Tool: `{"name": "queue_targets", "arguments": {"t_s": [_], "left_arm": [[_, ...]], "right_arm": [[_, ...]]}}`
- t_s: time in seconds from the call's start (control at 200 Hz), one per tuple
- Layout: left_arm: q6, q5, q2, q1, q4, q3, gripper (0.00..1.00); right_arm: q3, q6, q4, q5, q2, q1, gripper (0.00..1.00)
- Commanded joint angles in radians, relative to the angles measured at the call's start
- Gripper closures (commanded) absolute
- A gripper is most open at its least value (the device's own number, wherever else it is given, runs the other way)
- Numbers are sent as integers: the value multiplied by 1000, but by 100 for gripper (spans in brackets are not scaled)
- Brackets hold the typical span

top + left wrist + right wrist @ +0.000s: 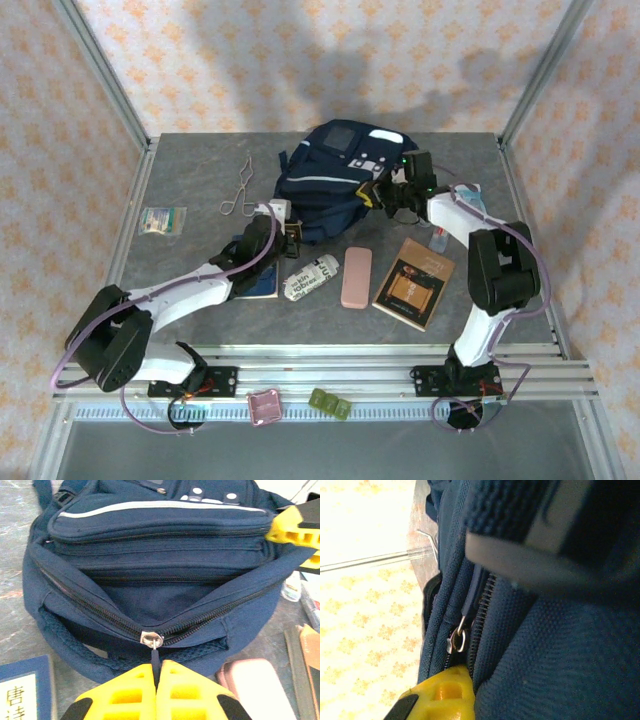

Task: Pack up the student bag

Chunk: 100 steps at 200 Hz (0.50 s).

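The bag lies at the far middle of the table, with its mouth turned toward me. My left gripper is pinched fully together on the dark zip tab, just under the metal slider at the near lip of the main pocket. Above the slider the bag's navy front panel sags.

My right gripper is up against the bag's right side. Its wrist view is so close and blurred that I see one yellow finger beside a second slider. I cannot tell whether it has any fabric nipped.

I read this step as widening the mouth before anything goes in. To do it well, I would draw the tab along the line of the teeth rather than lifting it, so the slider runs and the soft cloth does not bunch into it. The pull should be slow, with the right arm bracing the bag so that it does not slide toward me. I would also watch the sweep on the near right, since the pink case and the brown book lie close by.
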Motion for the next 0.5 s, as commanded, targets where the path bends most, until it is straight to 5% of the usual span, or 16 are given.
{"name": "queue_targets", "arguments": {"t_s": [0.0,0.135,0.496], "left_arm": [[-27,26,30,-48,27,50,100],[-46,51,123,-86,95,85,100],[-68,120,244,-122,166,114,100]], "right_arm": [[50,-36,80,181,39,-66,84],[46,-64,-7,231,50,-85,61],[-273,-43,-37,275,-250,-51,45]]}}
